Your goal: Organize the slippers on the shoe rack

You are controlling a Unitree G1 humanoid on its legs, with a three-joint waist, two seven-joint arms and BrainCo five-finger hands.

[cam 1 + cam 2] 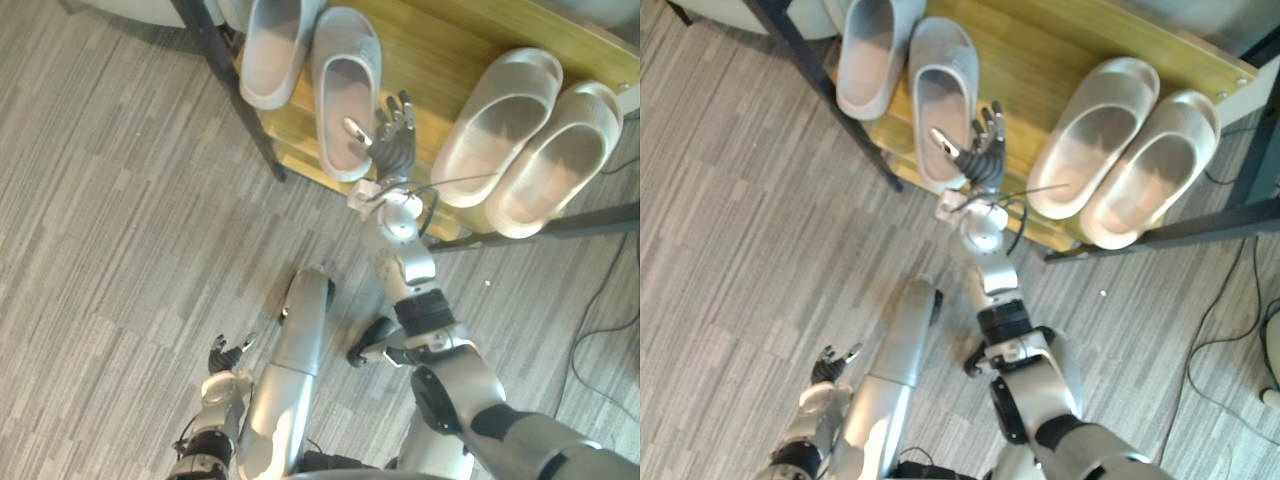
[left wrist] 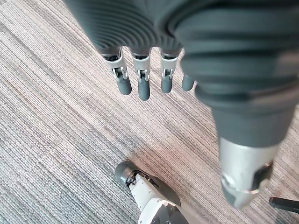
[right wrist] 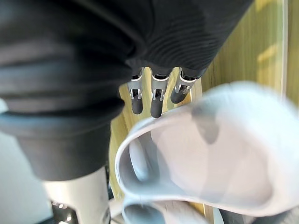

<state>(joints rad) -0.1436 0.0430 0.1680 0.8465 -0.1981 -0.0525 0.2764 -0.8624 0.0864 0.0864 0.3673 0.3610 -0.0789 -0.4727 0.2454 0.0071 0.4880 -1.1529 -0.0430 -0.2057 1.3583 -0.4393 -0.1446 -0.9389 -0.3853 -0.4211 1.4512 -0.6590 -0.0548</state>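
Two pale grey slippers [image 1: 270,50] [image 1: 345,90] lie side by side at the left of the wooden shoe rack top [image 1: 430,60]. Two cream slippers [image 1: 500,120] [image 1: 555,160] lie side by side at its right. My right hand [image 1: 393,140] reaches over the rack's front edge at the heel of the inner grey slipper [image 3: 196,154]. Its fingers [image 3: 156,100] are straight over the wood beside the slipper's wall, and its thumb lies over the heel opening. My left hand [image 1: 222,358] hangs low over the carpet with relaxed fingers [image 2: 140,81], holding nothing.
The rack stands on black metal legs, one slanting at the left [image 1: 240,90] and one bar at the right [image 1: 580,225]. A lower wooden shelf edge [image 1: 290,140] shows under the grey slippers. Grey striped carpet [image 1: 120,250] covers the floor in front.
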